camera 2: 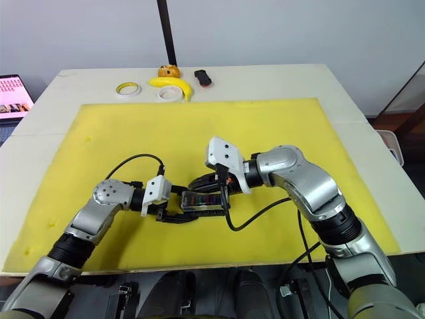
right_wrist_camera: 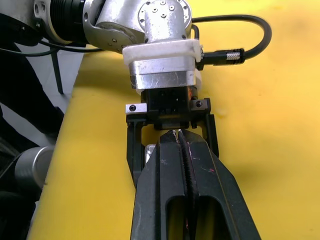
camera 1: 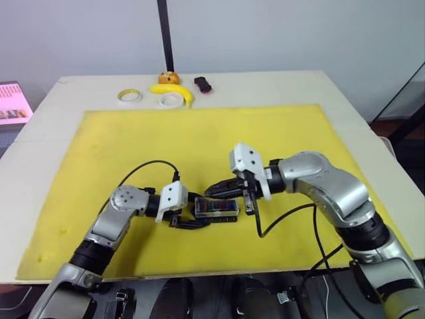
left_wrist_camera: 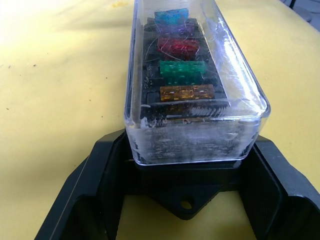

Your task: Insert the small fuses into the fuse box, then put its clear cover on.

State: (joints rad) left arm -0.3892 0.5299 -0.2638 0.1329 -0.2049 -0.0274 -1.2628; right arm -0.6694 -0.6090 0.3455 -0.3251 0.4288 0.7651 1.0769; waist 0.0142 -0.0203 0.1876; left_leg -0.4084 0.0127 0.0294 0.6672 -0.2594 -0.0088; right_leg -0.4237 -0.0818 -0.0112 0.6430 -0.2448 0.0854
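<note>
The black fuse box [camera 1: 216, 209] lies on the yellow mat [camera 1: 279, 133] in front of me, with the clear cover [left_wrist_camera: 200, 75] sitting on top of it. Through the cover the small fuses [left_wrist_camera: 178, 48] stand in their slots: blue, purple, red, teal and amber. My left gripper [camera 1: 191, 216] is shut on the box's near end, its fingers [left_wrist_camera: 92, 195] on either side of the base by the mounting tab. My right gripper [right_wrist_camera: 178, 136] is shut with nothing in it. Its tips rest just over the cover, pointing towards the left gripper.
At the table's far edge lie two tape rolls [camera 1: 129, 96] [camera 1: 171, 100], a banana [camera 1: 176, 91], a small orange object [camera 1: 169, 78] and a black-and-red object [camera 1: 202, 84]. A black pole [camera 1: 164, 33] rises behind them. A lit screen [camera 1: 13, 103] stands at the far left.
</note>
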